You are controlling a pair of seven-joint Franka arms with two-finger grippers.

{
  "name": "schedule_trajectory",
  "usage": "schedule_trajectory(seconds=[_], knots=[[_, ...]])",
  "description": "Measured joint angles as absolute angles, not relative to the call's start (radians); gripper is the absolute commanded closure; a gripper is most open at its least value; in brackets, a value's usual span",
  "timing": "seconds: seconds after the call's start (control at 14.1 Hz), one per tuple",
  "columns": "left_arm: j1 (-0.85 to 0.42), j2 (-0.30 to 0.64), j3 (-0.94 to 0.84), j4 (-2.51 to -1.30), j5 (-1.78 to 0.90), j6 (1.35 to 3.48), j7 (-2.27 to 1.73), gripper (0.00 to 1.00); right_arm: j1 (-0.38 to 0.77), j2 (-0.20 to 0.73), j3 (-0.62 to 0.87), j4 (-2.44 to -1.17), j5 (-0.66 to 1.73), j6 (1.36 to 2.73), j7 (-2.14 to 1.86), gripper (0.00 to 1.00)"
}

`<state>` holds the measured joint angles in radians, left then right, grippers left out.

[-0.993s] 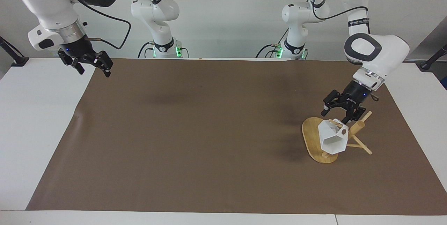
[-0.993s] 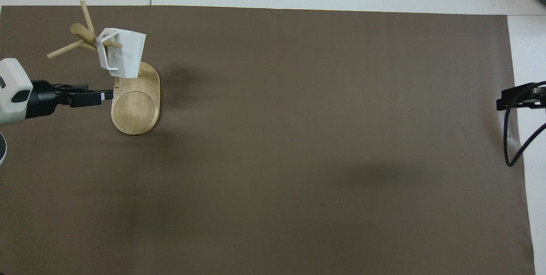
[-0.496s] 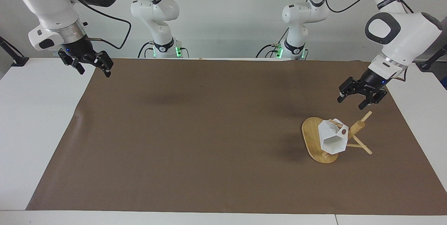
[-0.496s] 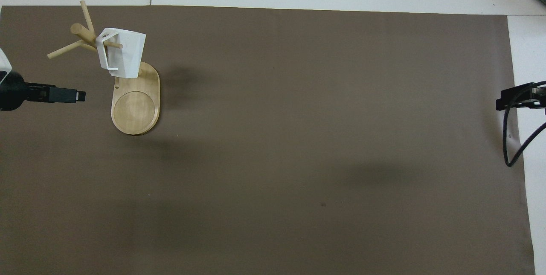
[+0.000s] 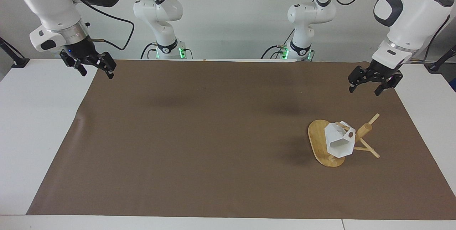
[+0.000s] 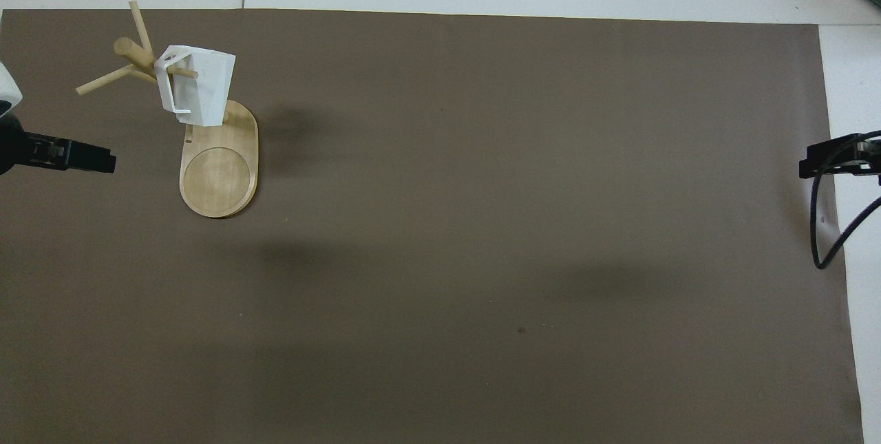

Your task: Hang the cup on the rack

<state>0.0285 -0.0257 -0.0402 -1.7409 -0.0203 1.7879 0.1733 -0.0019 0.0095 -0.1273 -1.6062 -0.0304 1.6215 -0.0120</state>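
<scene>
The cup (image 5: 339, 143) hangs on the rack (image 5: 322, 143), with one thin peg passing through its blocky handle, and it stands toward the left arm's end of the counter (image 5: 21, 133). A second ago my left tool (image 5: 372, 84) was just above the cup and the pegs; now it has risen and pulled away, and it hovers over the brown mat (image 5: 213, 133) near that mat's edge. Its fingers are spread apart and hold nothing. The cup has not moved on its peg since the release, so I judge the hanging is done and only the retreat remains.

The right tool (image 5: 93, 66) waits with its fingers apart, empty, over the mat's corner at the right arm's end.

The cup is matte white with flat angular faces and a hexagonal rim, and it tilts with its mouth turned sideways. The rack is pale bamboo: an oval flat base with a round shallow recess, a thick round post and thin peg arms that point outward and upward. The mat looks smooth and dull; the counter around it is plain white.
</scene>
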Motion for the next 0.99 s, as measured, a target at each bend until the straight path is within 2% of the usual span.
schedule_trajectory(seconds=[0.5,0.99], knots=[[0.006,-0.028,-0.056,-1.637,-0.015,1.641,0.097,0.00,-0.002,0.009,-0.127,-1.606,-0.030,1.621,-0.012,0.00],[0.007,-0.029,-0.055,-1.607,-0.014,1.538,0.089,0.00,0.008,0.009,-0.127,-1.606,-0.030,1.621,-0.012,0.00]])
